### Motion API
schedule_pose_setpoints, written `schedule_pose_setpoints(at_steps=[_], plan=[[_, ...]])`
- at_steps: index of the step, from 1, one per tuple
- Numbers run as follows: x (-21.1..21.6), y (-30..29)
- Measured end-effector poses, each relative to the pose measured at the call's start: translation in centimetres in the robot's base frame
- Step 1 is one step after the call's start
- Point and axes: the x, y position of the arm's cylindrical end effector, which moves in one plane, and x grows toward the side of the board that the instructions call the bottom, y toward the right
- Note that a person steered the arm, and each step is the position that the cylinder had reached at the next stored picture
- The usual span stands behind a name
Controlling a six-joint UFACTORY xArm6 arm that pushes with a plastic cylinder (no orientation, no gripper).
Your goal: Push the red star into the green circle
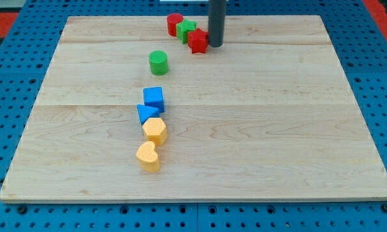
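The red star (197, 40) lies near the view's top, right of centre-left. My tip (215, 44) is at the star's right side, touching or nearly touching it. The green circle (158, 62) stands below and to the left of the star, apart from it. A green block (186, 30) sits against the star's upper left, and a red cylinder (174, 24) is just left of that.
A blue cube (154, 98), a blue triangle (147, 113), a yellow hexagon (156, 130) and a yellow heart (148, 156) form a column below the green circle. The wooden board (277, 129) rests on a blue pegboard.
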Motion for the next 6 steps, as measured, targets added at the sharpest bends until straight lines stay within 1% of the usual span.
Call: schedule_pose_setpoints(at_steps=[1,2,3,4,5,6], plan=[[-4.0,1.1],[0.0,-4.5],[5.2,-10.4],[6.6,-14.3],[4.7,-14.3],[3.0,-12.6]])
